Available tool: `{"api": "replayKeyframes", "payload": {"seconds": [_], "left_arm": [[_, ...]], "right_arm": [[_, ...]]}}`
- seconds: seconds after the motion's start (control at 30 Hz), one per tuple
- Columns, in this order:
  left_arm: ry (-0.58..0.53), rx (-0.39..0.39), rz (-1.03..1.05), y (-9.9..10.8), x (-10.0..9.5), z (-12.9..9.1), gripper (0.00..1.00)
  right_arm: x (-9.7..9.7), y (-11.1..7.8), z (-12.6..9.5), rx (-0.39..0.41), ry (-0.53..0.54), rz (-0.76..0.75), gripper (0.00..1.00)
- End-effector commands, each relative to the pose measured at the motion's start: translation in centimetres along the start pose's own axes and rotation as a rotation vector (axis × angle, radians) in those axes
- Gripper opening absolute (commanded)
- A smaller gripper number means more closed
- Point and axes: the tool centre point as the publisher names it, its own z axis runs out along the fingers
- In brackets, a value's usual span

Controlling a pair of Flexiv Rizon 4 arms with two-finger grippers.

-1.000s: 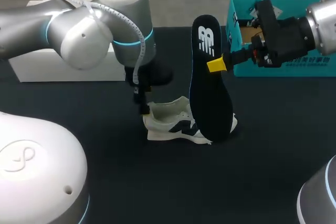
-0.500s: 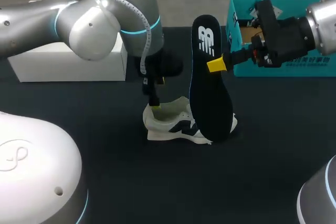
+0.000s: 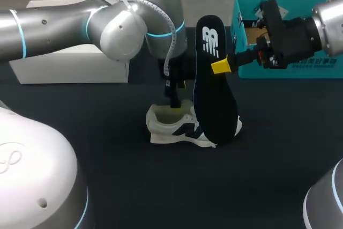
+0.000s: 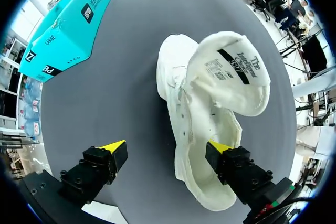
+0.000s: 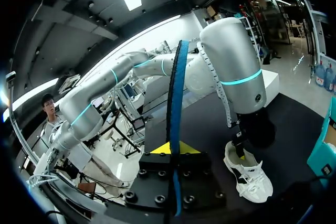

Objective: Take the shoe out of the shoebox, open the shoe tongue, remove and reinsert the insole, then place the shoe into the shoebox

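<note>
Insole (image 3: 214, 84) looks thin, light and bendy, so I think my right gripper (image 3: 222, 67) clamping its edge mid-length works. It's standing upright over the white shoe (image 3: 177, 127) on the table. Left gripper (image 4: 167, 147) is spread wide, one finger at the shoe's opening.

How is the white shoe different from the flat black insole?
The white fabric shoe lies on the dark table; the flat black insole is held upright. The shoe is puffy and hollow; the insole is thin. The right gripper is shut on the insole; the left gripper is open around the shoe's side, not squeezing it. Both share a long foot shape.
</note>
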Motion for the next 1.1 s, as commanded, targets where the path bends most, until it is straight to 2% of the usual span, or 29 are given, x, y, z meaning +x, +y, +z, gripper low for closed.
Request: {"api": "replayKeyframes", "payload": {"seconds": [0.03,0.17,0.3,0.43,0.5,0.7,0.77,0.8,0.97,1.1], "left_arm": [[0.022,0.002,0.008,-1.2,-1.0,1.4,1.00],[0.022,-0.001,0.007,-1.8,-1.3,2.0,0.98],[0.027,0.004,0.014,-1.8,-1.1,2.0,0.82],[0.044,0.017,0.017,-1.7,-0.7,1.9,0.76],[0.052,0.023,0.014,-1.6,-0.4,1.8,0.62],[0.063,0.023,0.020,-1.5,0.9,1.9,0.41],[0.062,0.014,0.021,-1.5,1.3,2.1,0.19],[0.066,0.013,0.023,-1.5,1.4,2.2,0.00],[0.058,-0.002,0.006,-1.1,2.5,2.0,0.00],[0.058,-0.002,0.006,-1.1,2.5,2.0,0.00]], "right_arm": [[-0.1,0.0,0.2,0.002,-0.001,0.001,0.00],[-0.1,0.0,0.2,0.002,-0.001,0.001,0.00],[-0.1,0.0,0.2,0.002,-0.001,0.001,0.00],[-0.1,0.0,0.2,0.002,-0.001,0.001,0.00],[-0.1,0.0,0.2,0.002,-0.001,0.001,0.00],[-0.1,0.0,0.2,0.002,-0.001,0.001,0.00],[-0.1,0.0,0.2,0.002,-0.001,0.001,0.00],[-0.1,0.0,0.2,0.002,-0.001,0.001,0.00],[-0.1,0.0,0.2,0.002,-0.001,0.001,0.00],[-0.1,0.0,0.2,0.002,-0.001,0.001,0.00]]}}
